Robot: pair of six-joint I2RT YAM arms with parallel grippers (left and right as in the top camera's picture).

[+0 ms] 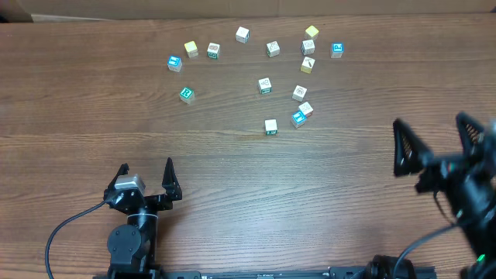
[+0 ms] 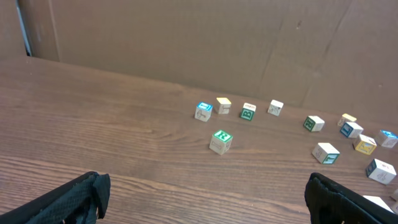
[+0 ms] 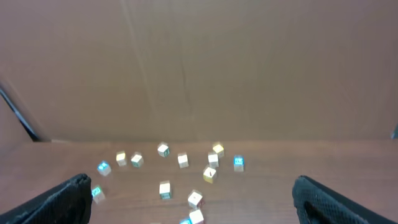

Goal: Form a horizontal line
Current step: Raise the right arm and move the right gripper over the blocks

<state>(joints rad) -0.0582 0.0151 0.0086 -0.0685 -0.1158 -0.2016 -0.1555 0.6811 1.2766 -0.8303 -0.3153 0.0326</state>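
A brown wooden surface [image 1: 77, 116] carries loose cubes [image 1: 265, 85], no horizontal line formed yet. The left pincer [image 1: 146, 166] sits wide open, empty, likely readied for a first pick; the green-letter cube [image 1: 186, 94] lies ahead of it. The right pincer [image 1: 428, 124], also spread and holding nothing, has the cubes ahead-left.

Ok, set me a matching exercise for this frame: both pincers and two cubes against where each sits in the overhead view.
Things:
1. left pincer
2. right pincer
3. green-topped cube
4. blue-topped cube

Places:
A. rightmost of all the cubes
B. near table edge, left of centre
C. far right of the view, level with the nearest cubes
D. alone, just nearer the robot than the leftmost cube

Pairs: 1-B, 2-C, 3-D, 4-A
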